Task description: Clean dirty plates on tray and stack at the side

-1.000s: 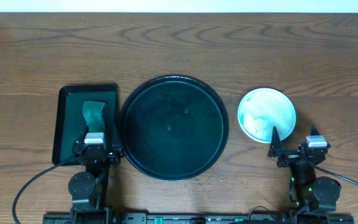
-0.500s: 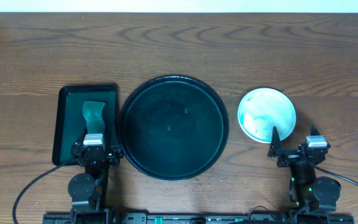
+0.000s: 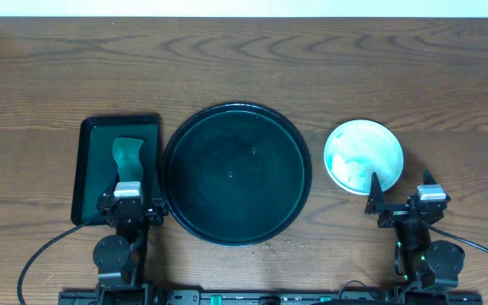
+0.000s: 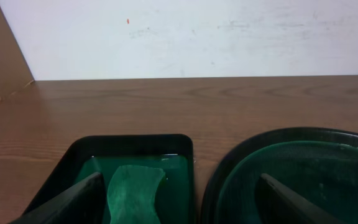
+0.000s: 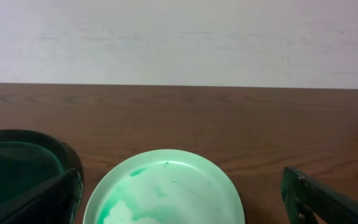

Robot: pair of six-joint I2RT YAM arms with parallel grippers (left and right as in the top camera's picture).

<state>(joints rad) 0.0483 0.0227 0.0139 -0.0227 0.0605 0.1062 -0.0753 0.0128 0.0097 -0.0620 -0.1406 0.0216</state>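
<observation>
Over on the far left, a small rectangular tray point(image 3: 78, 169), dark green, is lying on the wooden table point(image 3: 244, 59) with a teal cloth point(image 3: 126, 155) resting inside it. The left gripper point(image 3: 130, 202) is hovering at that tray's near edge, fingers spread wide and gripping nothing. Through its wrist camera, one finger point(image 4: 61, 202) is hanging over the small tray and the other over the rim of its big neighbour.

Just beside it, so close I cannot tell whether the rims are touching, the large round tray point(image 3: 235, 174) is sitting at the middle of the table. Its dark floor is glistening, and it is filling the space between the two arms.

To the right, apart from the tray's rim and down on the bare wood, a white plate point(image 3: 363, 155) is showing teal smears across its face. I cannot tell whether others are lying beneath it. The right gripper point(image 3: 402, 193) is waiting at the plate's near side, released and empty. One dark finger is overlapping the plate's edge from above, and the plate is lying straight ahead between the fingers.

Black cables point(image 3: 41, 254) are looping out from the arm bases.
</observation>
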